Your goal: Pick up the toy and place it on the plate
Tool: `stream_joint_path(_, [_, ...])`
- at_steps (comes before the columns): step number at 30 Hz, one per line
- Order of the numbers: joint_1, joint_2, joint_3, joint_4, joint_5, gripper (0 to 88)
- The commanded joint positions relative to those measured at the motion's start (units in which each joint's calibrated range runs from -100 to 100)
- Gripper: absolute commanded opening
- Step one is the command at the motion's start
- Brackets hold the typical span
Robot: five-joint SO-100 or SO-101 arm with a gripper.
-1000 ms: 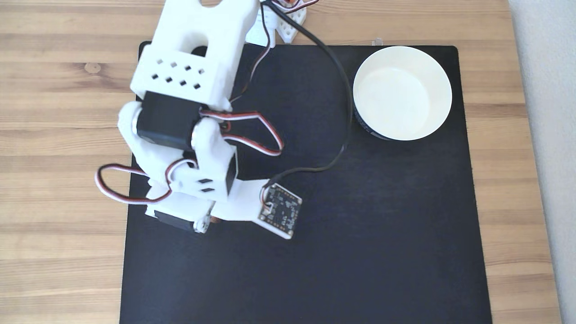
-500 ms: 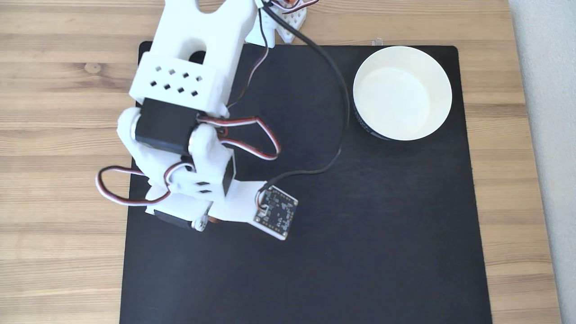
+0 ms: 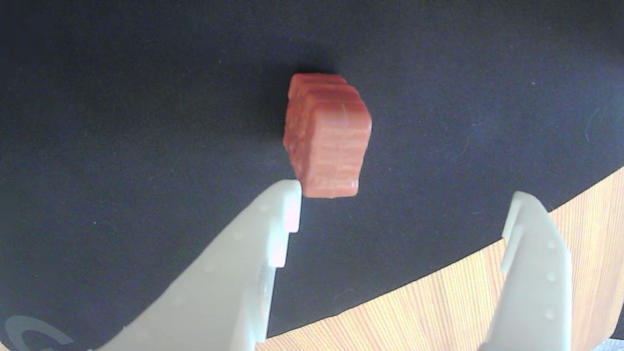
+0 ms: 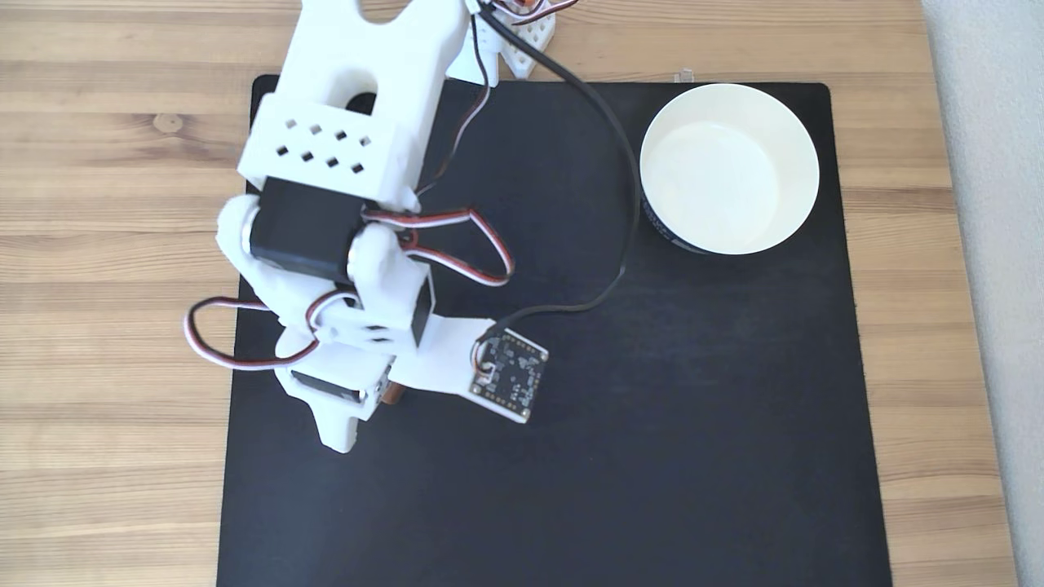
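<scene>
Your white plastic two-finger pincer [image 3: 402,195] stands spread wide, grasping nothing. In the wrist view the small reddish-brown block with rounded corners, the toy [image 3: 327,136], lies on the black rectangular mat [image 3: 122,122], just beyond the fingertips. The left finger [image 3: 273,229] ends right beside the toy's near corner; whether it touches you cannot tell. The right finger sits well apart from it, over the mat's edge where the light wooden surface [image 3: 438,307] begins.

In the fixed view the white printed arm [image 4: 342,163] reaches down over the mat's left part, and only a sliver of the toy [image 4: 395,395] peeks out beside the wrist. A small dark circuit board [image 4: 510,377] on a white bracket juts to the right of the wrist. The round white shallow dish with a dark band, the plate [image 4: 803,147], rests at the mat's upper right corner, well apart from the toy.
</scene>
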Motion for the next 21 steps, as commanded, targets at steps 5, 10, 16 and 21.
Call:
stream_joint_path(5, [-0.19, -1.18, -2.61, 1.28, -2.91, 29.3])
stream_joint_path(10, [0.06, -1.18, -2.61, 3.48, -7.45, 29.3])
stream_joint_path(16, [0.23, -1.18, -2.61, 3.65, -8.18, 29.3])
stream_joint_path(21, [0.15, -0.93, -2.52, 4.41, -8.18, 29.3])
